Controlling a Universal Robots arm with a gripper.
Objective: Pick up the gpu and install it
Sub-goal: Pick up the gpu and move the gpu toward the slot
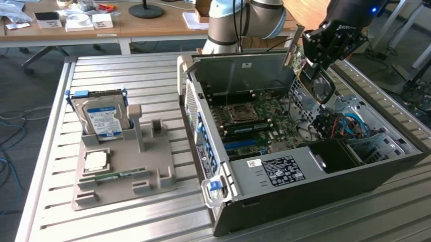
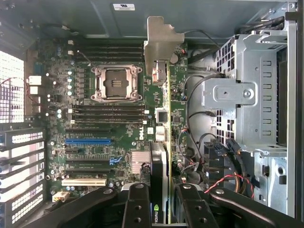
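1. Gripper (image 1: 322, 53) (image 2: 159, 202): partly closed, its fingers (image 2: 137, 206) clamped on either face of the gpu.
2. Gpu (image 1: 322, 86) (image 2: 158, 161): held on edge above the open computer case (image 1: 289, 196), over the motherboard (image 2: 109, 142), with its pale end bracket toward the case's far wall.
3. Hard drive (image 1: 101, 118): upright in the grey holder (image 1: 124, 194), at the exterior view's left, well apart from the case.
4. RAM stick (image 1: 114, 176): lying flat on the same holder, nearer than the drive.

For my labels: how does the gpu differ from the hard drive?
The gpu hangs in the gripper over the computer case; the hard drive stands in the grey tray. The gpu is dark with a pale bracket; the hard drive is silver, blue-labelled. Both are on edge.
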